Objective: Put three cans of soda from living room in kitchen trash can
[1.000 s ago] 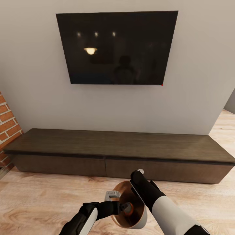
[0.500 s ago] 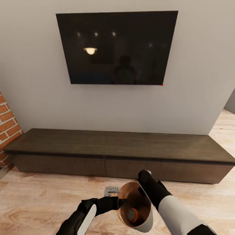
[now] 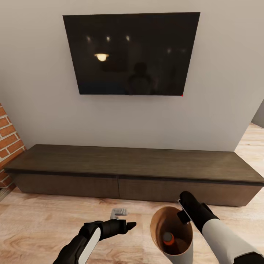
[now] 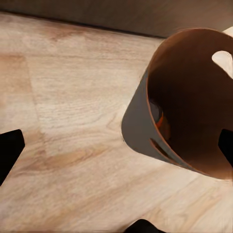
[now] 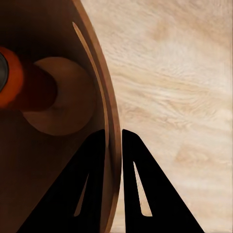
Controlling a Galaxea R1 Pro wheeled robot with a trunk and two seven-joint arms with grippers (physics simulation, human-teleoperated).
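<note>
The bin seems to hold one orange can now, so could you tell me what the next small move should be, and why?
Probably draw the left pincer back and turn to fetch another can. It hangs open and empty beside the bin, one orange can lies inside, and the right pincer clamps the rim.

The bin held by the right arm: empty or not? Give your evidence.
Not empty. The bin holds at least one orange can, visible inside in the head view. The right tool grips its rim.

Lighting: even, soft, moderately bright; faint shadow under the TV cabinet [image 3: 135, 183] on the floor [image 3: 36, 220]. Glare: dark TV screen [image 3: 132, 53] reflects one warm lamp and three small spots. Quality: head view sharp, edges stretched; wrist views softer, bin interior [image 5: 43, 160] dim.
</note>
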